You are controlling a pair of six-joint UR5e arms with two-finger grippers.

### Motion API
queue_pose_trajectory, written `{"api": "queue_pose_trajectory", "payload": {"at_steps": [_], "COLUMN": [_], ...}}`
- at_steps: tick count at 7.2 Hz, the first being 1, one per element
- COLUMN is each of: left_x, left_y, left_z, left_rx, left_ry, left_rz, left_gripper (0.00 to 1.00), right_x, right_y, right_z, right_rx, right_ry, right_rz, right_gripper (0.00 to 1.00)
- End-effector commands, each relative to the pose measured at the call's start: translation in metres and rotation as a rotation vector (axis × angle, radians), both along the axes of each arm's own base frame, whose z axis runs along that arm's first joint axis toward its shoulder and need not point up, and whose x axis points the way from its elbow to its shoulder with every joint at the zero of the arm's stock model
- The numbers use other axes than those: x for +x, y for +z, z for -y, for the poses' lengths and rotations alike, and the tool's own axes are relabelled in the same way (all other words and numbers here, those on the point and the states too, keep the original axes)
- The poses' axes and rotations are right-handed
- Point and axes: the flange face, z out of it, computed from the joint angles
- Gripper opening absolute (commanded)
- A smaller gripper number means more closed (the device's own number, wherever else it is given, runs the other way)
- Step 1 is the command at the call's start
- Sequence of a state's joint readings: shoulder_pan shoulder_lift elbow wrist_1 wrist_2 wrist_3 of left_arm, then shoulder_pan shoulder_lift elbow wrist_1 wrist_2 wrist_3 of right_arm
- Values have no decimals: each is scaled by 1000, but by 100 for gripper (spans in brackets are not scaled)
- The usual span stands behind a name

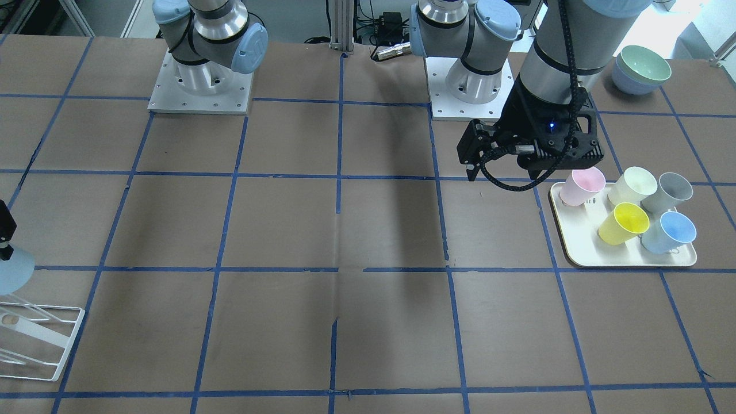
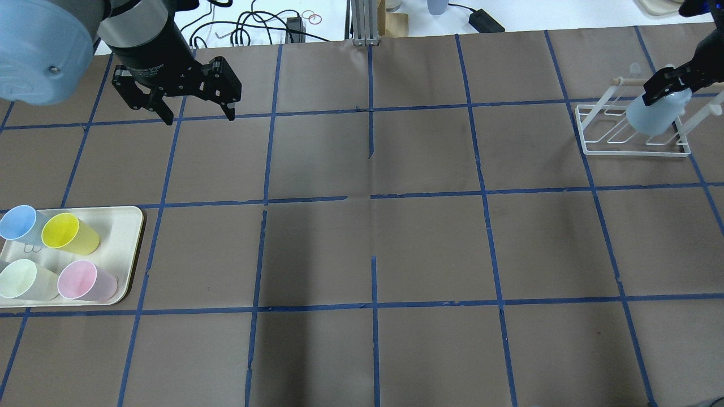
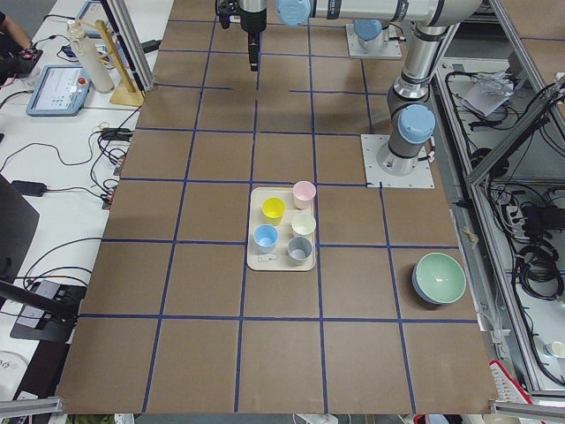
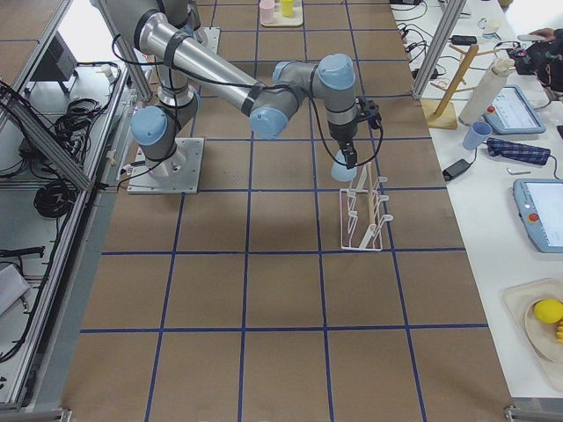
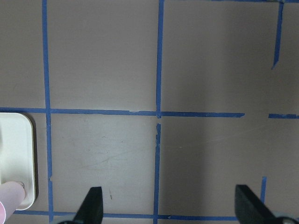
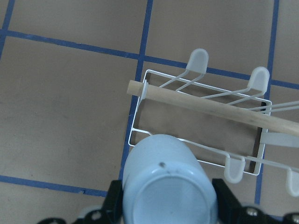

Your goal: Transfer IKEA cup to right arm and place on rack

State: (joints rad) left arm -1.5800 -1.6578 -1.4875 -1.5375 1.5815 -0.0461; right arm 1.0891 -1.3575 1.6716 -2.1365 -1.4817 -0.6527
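The IKEA cup [image 2: 656, 116], pale blue, hangs upside down in my right gripper [image 2: 670, 85], which is shut on it. The wrist view shows the cup's base [image 6: 168, 186] between the fingers [image 6: 224, 196]. The cup is over the near end of the white wire rack [image 2: 633, 151], by its wooden bar [image 6: 201, 105]. The front view shows the cup [image 1: 14, 270] just above the rack [image 1: 43, 345]; I cannot tell whether they touch. My left gripper [image 2: 199, 117] is open and empty, above bare table away from the cup; its fingertips [image 5: 93, 205] show in the left wrist view.
A cream tray [image 2: 127, 226] at the left holds a blue cup [image 2: 20, 223], a yellow cup [image 2: 68, 233], a pink cup [image 2: 85, 280], a pale green cup [image 2: 22, 280] and a grey cup [image 1: 670, 192]. Stacked bowls [image 1: 641, 69] stand beyond the tray.
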Motion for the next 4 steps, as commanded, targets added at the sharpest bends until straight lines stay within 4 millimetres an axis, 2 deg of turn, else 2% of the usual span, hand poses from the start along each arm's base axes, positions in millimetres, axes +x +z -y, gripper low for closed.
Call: {"api": "queue_pose_trajectory", "payload": {"at_steps": [1,4], "left_x": [0,0], "left_y": [-1,0], "left_z": [-1,-1], "left_rx": [2,1], "left_ry": [0,-2], "left_rz": [0,2], "left_gripper": [100,100], "right_x": [-5,-10], "right_y": [-14,-37], "right_z": [8,14], "right_rx": [4,40], "right_ry": [-1,-8], "right_rz": [-5,3], "right_gripper": [0,2]}}
